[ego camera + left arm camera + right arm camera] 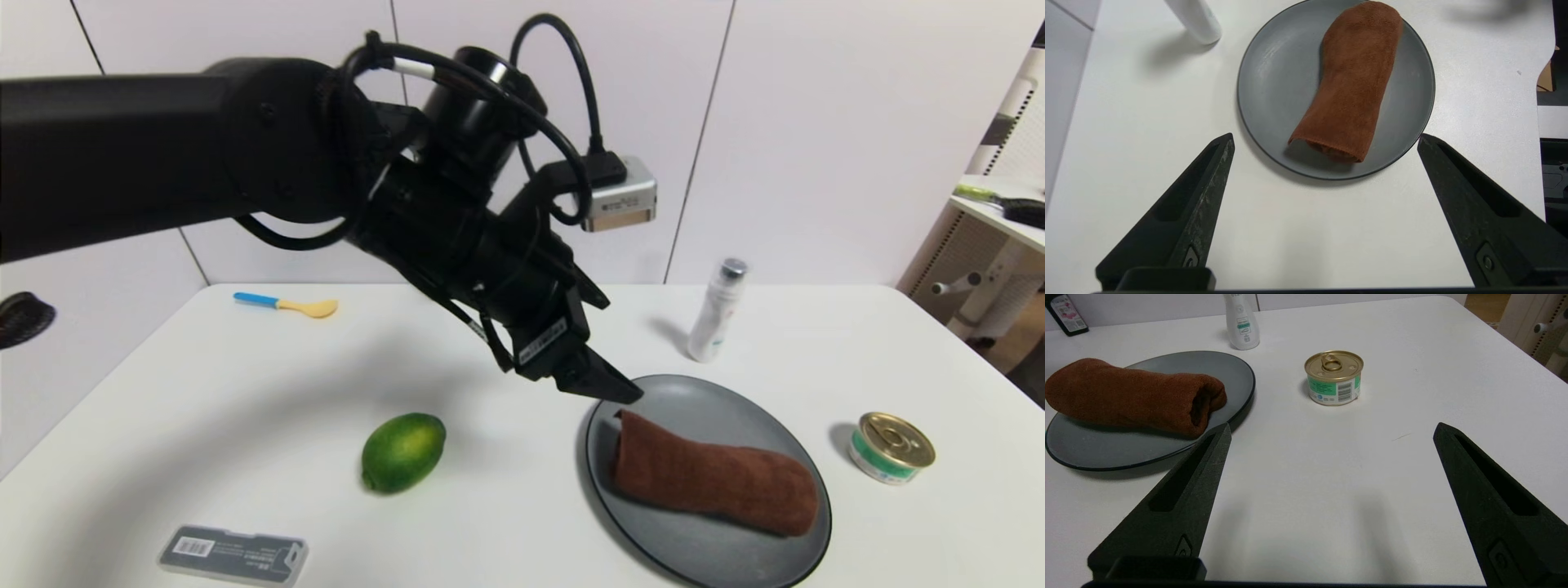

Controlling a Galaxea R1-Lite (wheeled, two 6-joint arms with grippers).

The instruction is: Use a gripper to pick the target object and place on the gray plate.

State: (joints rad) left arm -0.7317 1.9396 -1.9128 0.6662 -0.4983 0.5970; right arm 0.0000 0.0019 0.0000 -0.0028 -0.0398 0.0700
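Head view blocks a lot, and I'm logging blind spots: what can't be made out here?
- Right gripper: outside the head view.
- Gray plate: near rim cut off below.
- Flat case: label print too small.

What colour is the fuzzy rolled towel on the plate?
Dark reddish-brown, all one colour. The towel shows best in the left wrist view.
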